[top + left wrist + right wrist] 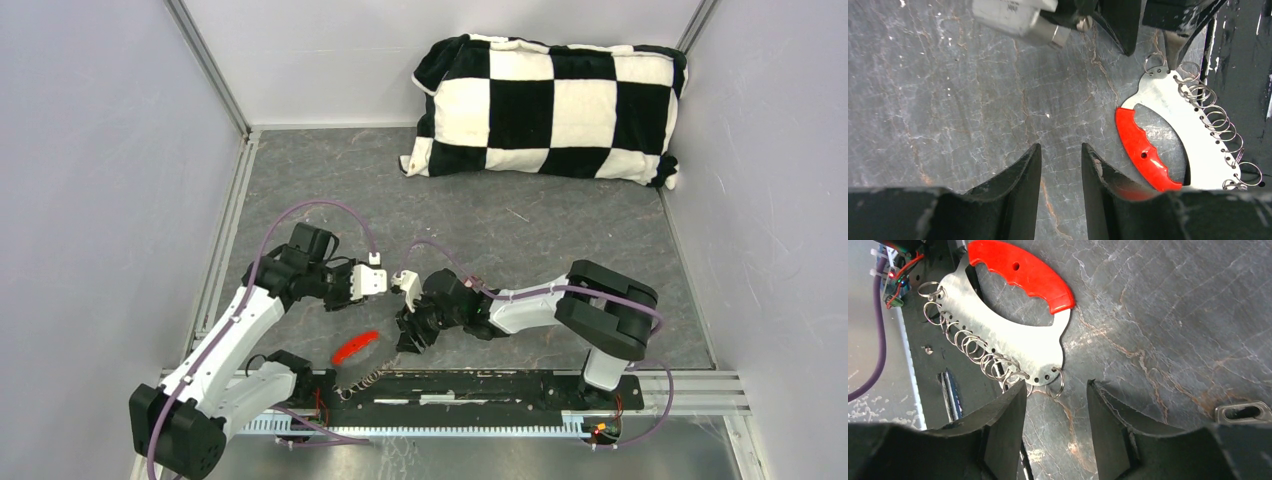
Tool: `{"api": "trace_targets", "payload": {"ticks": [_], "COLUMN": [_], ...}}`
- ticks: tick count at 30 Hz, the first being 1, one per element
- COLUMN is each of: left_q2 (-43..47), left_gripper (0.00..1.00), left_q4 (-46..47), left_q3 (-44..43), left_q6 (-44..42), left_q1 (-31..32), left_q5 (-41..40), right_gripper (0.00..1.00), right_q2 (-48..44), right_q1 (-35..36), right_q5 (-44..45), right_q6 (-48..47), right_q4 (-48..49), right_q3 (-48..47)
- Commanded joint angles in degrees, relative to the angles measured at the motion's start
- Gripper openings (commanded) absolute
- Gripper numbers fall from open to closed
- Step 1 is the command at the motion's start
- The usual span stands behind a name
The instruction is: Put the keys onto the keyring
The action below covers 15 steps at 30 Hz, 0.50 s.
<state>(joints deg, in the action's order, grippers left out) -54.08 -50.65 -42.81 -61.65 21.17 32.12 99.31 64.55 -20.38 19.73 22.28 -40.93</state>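
The keyring (1013,342) lies flat on the table (560,240), near the arm bases and between the two grippers. It is a thin crescent plate of dull silver metal with small holes along its outer curve. Many thin wire rings (983,357) hang through these holes in a row. On the inner side sits a bright red grip (1140,150), smooth, with a wavy edge and one small hole. The table is dark grey with pale veins, like stone.

The left gripper (1061,150) is partly open. Its black pointed fingers hold nothing, and only bare table shows between them. The right gripper (1055,390) is also partly open and grips nothing; the last ring at the plate's tip lies just before its fingertips. A small slotted metal piece (1243,412) lies beside one finger; whether it is a key I cannot tell. A plush black-and-white checkered pillow (550,105) rests at the far wall.
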Motion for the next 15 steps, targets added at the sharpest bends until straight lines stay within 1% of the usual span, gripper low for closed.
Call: {"api": "trace_targets", "payload": {"ticks": [1, 10, 11, 14, 15], "left_q2": [1.7, 1.5, 1.4, 1.4, 1.4], "left_gripper": [0.43, 0.45, 0.45, 0.45, 0.46], "left_q4": [0.1, 0.0, 0.0, 0.0, -0.2], "left_q3": [-2.9, -4.4, -4.5, -4.8, -4.8], "left_q6": [-0.4, -0.1, 0.0, 1.3, 1.7], "left_q1": [-0.3, -0.3, -0.3, -0.3, -0.3], "left_q5": [2.9, 3.3, 3.7, 4.6, 4.7], "right_gripper": [0.51, 0.24, 0.2, 0.02, 0.0], "right_q2": [2.2, 2.3, 2.4, 2.7, 2.7], "right_q1": [0.2, 0.2, 0.1, -0.2, -0.3], "right_q5": [-1.2, -3.5, -3.6, -4.1, -4.3], "right_q6": [1.8, 3.0, 3.0, 3.3, 3.3], "right_q4": [1.8, 3.1, 3.3, 4.8, 5.1], "right_q3": [-0.9, -0.4, -0.4, -0.9, -1.1]}}
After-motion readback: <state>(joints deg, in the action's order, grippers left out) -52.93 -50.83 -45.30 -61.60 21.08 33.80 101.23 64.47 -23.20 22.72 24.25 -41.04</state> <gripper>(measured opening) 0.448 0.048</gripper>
